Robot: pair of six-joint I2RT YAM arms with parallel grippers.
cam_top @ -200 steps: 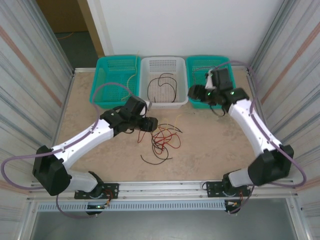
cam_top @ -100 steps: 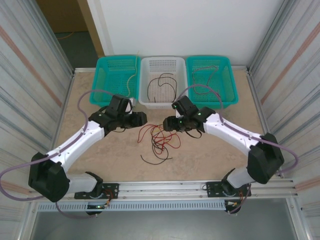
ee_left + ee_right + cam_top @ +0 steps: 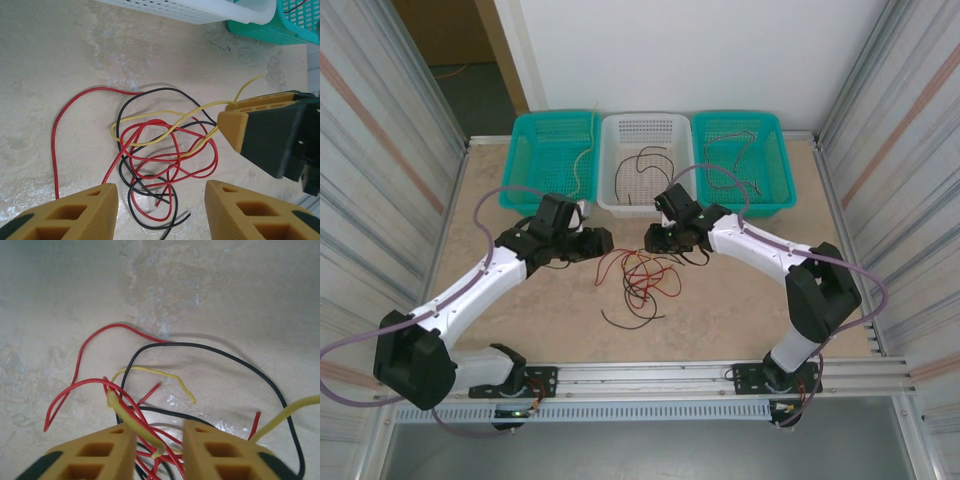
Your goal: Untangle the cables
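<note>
The cables (image 3: 642, 278) lie in a loose tangle of red, black and pale yellow wire on the table's middle. My left gripper (image 3: 602, 243) hovers at the tangle's left edge. In the left wrist view its jaws (image 3: 162, 202) are open, and red and black loops (image 3: 160, 150) lie on the table ahead of and between the fingertips. My right gripper (image 3: 655, 240) is at the tangle's top. Its jaws (image 3: 159, 432) are partly closed but a gap remains. A pale yellow cable (image 3: 131, 422) and red strands run through that gap. The same yellow cable (image 3: 247, 86) reaches the right gripper's tip (image 3: 232, 112).
Three baskets stand along the back edge. The left teal basket (image 3: 525, 160) holds a pale wire, the white one (image 3: 620, 200) a black wire, the right teal one (image 3: 775, 170) a dark wire. Ribbed metal walls close both sides. A rail (image 3: 650, 375) runs along the near edge.
My right arm swung from the right teal basket down to the tangle and its jaws narrowed round the yellow cable. My left gripper drew back slightly left and closed a little.
</note>
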